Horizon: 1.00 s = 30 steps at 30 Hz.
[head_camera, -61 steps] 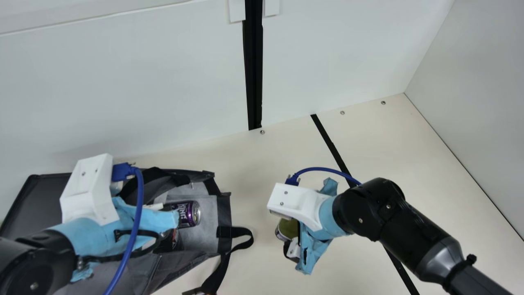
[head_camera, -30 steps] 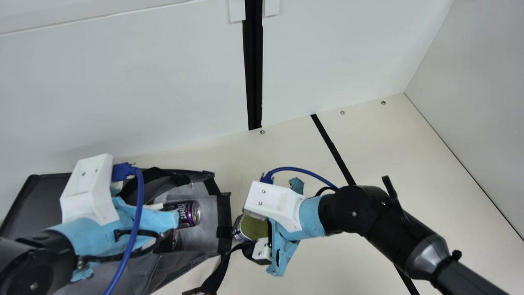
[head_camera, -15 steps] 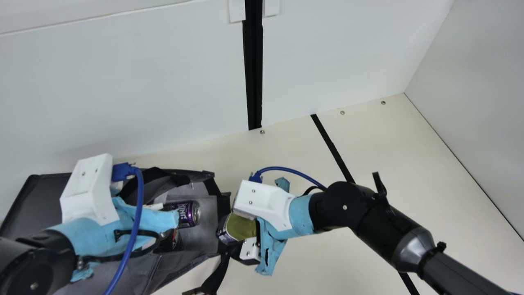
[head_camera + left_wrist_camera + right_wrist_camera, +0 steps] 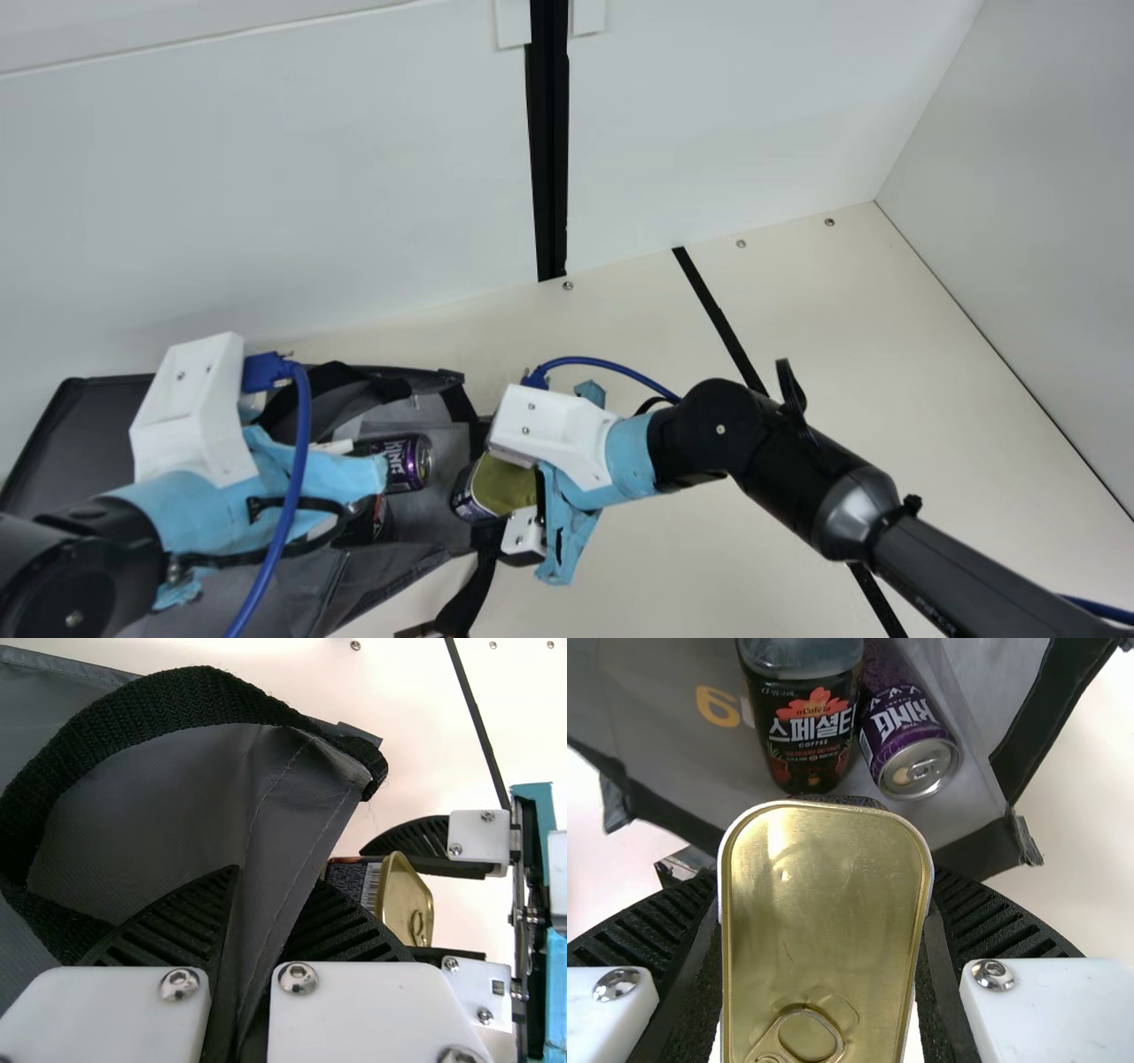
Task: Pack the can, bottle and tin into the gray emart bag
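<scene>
In the main view my left gripper [image 4: 193, 412] is over the gray bag [image 4: 430, 518]; in the left wrist view its fingers, left gripper [image 4: 270, 904], pinch the bag's fabric [image 4: 177, 806]. My right gripper [image 4: 509, 496] is at the bag's open mouth with the tin [image 4: 503, 486]. The right wrist view has the tin's gold lid [image 4: 824, 912] between both fingers, right gripper [image 4: 824, 895] shut on it. Inside the bag lie the purple can [image 4: 409, 462] and the dark bottle [image 4: 365, 525], side by side as the can [image 4: 908, 740] and bottle [image 4: 804, 726].
A black strap [image 4: 469, 598] hangs from the bag's mouth toward the near side. Another strap [image 4: 168, 704] loops over the bag's fabric by my left fingers. White walls [image 4: 266, 195] stand behind and at the right of the cream table [image 4: 850, 319].
My right gripper has moved left with the tin, from bare table to the bag's mouth. The left arm, the can and the bottle have kept their places.
</scene>
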Each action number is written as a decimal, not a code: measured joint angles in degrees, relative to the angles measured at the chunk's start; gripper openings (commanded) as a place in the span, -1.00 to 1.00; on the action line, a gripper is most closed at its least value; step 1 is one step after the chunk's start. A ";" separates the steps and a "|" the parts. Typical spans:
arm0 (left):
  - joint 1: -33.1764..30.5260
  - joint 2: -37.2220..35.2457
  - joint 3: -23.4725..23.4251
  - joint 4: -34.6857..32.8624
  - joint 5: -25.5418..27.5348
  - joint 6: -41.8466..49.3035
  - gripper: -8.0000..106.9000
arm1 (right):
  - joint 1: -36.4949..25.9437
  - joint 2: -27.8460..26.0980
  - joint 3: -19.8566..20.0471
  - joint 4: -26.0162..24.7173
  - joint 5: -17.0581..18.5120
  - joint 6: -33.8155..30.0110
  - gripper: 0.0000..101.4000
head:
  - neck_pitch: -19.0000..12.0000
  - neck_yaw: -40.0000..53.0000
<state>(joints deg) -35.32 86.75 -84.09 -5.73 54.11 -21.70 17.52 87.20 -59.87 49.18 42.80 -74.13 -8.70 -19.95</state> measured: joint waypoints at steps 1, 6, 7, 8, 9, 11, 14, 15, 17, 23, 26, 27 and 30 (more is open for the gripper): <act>0.00 0.00 0.00 0.00 0.00 0.00 -0.68 | 0.00 0.29 -0.15 0.47 0.00 -0.30 -1.00 | 0.00 0.00; 0.00 0.00 0.00 0.00 0.00 0.00 -0.68 | -0.23 2.21 -1.24 1.87 0.28 -2.07 -1.00 | 0.00 0.00; 0.00 0.00 0.00 0.00 0.00 0.00 -0.68 | -0.27 2.60 -1.44 2.40 0.40 -2.50 -1.00 | 0.00 0.09; 0.00 0.00 0.00 0.00 0.00 0.00 -0.68 | -0.31 2.89 -1.66 2.66 0.46 -2.68 -1.00 | 0.00 0.00; 0.00 0.00 0.00 0.00 0.00 0.00 -0.68 | -0.31 3.31 -1.86 2.93 0.52 -3.01 -1.00 | 0.00 0.00; 0.00 0.00 0.00 0.00 0.00 0.00 -0.68 | -0.31 4.05 -2.50 3.34 0.67 -3.58 -1.00 | 0.00 0.00; 0.00 0.00 0.00 0.00 0.00 0.00 -0.68 | -0.19 5.22 -3.37 4.14 0.96 -4.30 -1.00 | 0.00 0.00; 0.00 0.00 0.00 0.00 0.00 0.00 -0.68 | -0.14 5.61 -3.70 4.36 1.13 -4.46 -1.00 | 0.00 0.00; 0.00 0.00 0.00 0.00 0.00 0.00 -0.68 | -0.01 6.44 -4.36 4.64 1.52 -4.85 -1.00 | 0.00 0.00; 0.00 0.00 0.00 0.00 0.00 0.00 -0.68 | 0.24 8.85 -6.55 5.67 2.17 -5.83 -1.00 | 0.00 0.00; 0.00 0.00 0.00 0.00 0.00 0.00 -0.68 | 0.47 9.94 -7.50 5.93 2.58 -6.32 -1.00 | 0.00 0.09; 0.00 0.00 0.00 0.00 0.00 0.00 -0.68 | 0.62 10.29 -7.83 6.08 2.70 -6.44 -1.00 | 0.00 0.00; 0.00 0.00 0.00 0.00 0.00 0.00 -0.68 | 0.70 11.30 -8.74 6.91 3.07 -6.88 -1.00 | 0.00 0.00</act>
<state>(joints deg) -35.32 86.75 -84.09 -5.73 54.11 -21.70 18.22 98.50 -68.61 56.10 45.87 -81.01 -8.70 -19.95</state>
